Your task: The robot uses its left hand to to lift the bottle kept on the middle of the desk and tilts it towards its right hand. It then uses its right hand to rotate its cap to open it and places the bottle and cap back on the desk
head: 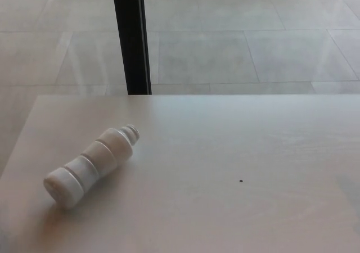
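Neither of my hands shows in the head view, so I cannot tell how open my left hand or my right hand is, or whether either holds anything. Nothing of my arms reaches into the picture.

Nearest to me is the pale table (pixel 225 208), its surface a light, faintly grained wood tone that fills the lower half of the view. On its left part lies the bottle (pixel 93 164), on its side and not upright. It is a clear, ribbed plastic bottle with a whitish look. Its flat base points toward the near left corner of the table, and its neck points away to the far right, so the body runs on a slant. The mouth at the neck end (pixel 131 132) looks open, with no cap on it that I can make out, though the detail there is small. The bottle rests touching the table along its side, with a soft shadow under it on the near side.

Well apart from the bottle, to the right and about midway across the table, sits a tiny dark speck (pixel 241 181).

Beyond the far edge of the table, a black vertical post (pixel 130 38) rises from the floor, left of centre. Behind it spreads a floor of large grey tiles (pixel 253 39), crossed by thin joint lines.
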Tool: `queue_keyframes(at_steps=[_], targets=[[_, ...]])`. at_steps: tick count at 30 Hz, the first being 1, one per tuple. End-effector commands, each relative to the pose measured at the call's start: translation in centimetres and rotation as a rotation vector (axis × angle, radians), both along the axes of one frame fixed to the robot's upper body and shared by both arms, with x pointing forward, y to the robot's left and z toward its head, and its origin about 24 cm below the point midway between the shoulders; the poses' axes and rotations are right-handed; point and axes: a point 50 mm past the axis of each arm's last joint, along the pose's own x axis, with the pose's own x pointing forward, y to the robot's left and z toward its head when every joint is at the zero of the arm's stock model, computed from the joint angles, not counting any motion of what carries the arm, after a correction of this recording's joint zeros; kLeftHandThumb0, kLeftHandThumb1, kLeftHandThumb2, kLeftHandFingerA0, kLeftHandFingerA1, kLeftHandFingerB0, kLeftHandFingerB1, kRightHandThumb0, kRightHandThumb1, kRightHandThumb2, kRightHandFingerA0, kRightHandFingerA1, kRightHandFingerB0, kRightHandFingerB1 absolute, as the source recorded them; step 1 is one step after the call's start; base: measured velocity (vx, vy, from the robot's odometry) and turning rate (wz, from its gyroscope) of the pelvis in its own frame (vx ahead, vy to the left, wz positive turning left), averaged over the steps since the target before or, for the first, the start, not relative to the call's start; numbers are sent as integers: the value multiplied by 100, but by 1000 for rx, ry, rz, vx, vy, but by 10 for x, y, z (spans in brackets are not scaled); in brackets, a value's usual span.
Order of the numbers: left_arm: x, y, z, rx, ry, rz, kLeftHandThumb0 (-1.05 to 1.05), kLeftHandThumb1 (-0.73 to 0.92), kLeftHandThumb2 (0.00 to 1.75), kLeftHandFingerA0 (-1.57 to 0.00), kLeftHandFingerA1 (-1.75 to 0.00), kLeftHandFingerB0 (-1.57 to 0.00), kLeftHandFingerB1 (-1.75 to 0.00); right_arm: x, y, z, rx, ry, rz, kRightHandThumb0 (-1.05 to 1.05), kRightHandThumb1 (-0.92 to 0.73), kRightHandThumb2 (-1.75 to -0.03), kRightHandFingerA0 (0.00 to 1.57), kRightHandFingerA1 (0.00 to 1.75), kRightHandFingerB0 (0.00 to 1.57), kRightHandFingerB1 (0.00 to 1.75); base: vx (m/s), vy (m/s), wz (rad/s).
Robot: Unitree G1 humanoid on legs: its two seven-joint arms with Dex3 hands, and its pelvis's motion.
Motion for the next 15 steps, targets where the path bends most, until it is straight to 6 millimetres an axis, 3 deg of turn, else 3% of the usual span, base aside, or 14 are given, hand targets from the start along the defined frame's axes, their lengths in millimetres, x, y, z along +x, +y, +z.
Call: queue_keyframes(at_steps=[1, 3, 4, 5, 6, 7, 8, 9, 10, 11, 12, 13, 15], targets=[[-261, 133, -37, -660, -909, 1235, -105, 75, 112, 0, -33, 0, -43, -86, -141, -22, 1015, -421, -856, -68, -65, -61, 61, 123, 28, 49, 0, 0, 0], [-269, 131, -38, -658, -914, 1263, -105, 75, 112, 0, -33, 0, -43, -91, -142, -26, 1032, -435, -882, -68, -65, -61, 61, 123, 28, 49, 0, 0, 0], [-288, 125, -43, -648, -890, 1370, -104, 74, 114, 0, -29, 0, -41, -100, -145, -36, 1115, -488, -936, -66, -65, -59, 59, 99, 34, 54, 0, 0, 0], [-298, 119, -47, -608, -843, 1412, -97, 75, 117, 0, -33, 0, -41, -104, -146, -41, 1138, -485, -949, -66, -67, -61, 48, 90, 29, 54, 0, 0, 0], [-304, 115, -51, -597, -818, 1442, -97, 79, 119, 0, -36, 0, -40, -106, -146, -45, 1160, -488, -957, -65, -68, -60, 42, 89, 28, 54, 0, 0, 0], [-321, 96, -66, -588, -736, 1506, -94, 81, 120, 0, -40, 0, -51, -112, -145, -58, 1213, -523, -1011, -65, -70, -61, 42, 91, 25, 57, 0, 0, 0], [-323, 94, -67, -587, -729, 1511, -94, 81, 120, 0, -40, 0, -51, -113, -145, -60, 1219, -526, -1018, -65, -70, -61, 42, 91, 25, 57, 0, 0, 0], [-323, 93, -74, -603, -689, 1570, -96, 79, 119, -2, -45, 0, -44, -115, -144, -63, 1266, -547, -1019, -66, -70, -61, 40, 104, 22, 60, 0, 0, 0], [-323, 88, -83, -618, -661, 1612, -98, 76, 117, -2, -32, 0, -39, -117, -144, -67, 1319, -599, -1022, -69, -53, -95, 66, 112, 21, 62, 0, 0, 0], [-326, 84, -87, -618, -636, 1631, -101, 76, 115, 0, -24, 0, -37, -120, -143, -70, 1352, -637, -1039, -70, -53, -96, 66, 112, 20, 63, 0, 0, 0], [-328, 81, -89, -617, -607, 1646, -96, 72, 115, 0, -28, 0, -40, -122, -141, -76, 1413, -671, -1038, -66, -69, -62, 40, 140, 18, 72, 0, 0, 0], [-331, 79, -90, -600, -563, 1628, -105, 77, 117, 0, -24, 0, -37, -124, -139, -82, 1432, -654, -1041, -64, -74, -61, 33, 133, 13, 73, 0, 0, 0], [-336, 75, -90, -590, -526, 1622, -92, 77, 116, 0, -36, 0, -44, -129, -137, -91, 1464, -650, -1073, -64, -72, -60, 37, 144, 14, 74, 0, 0, 0]])
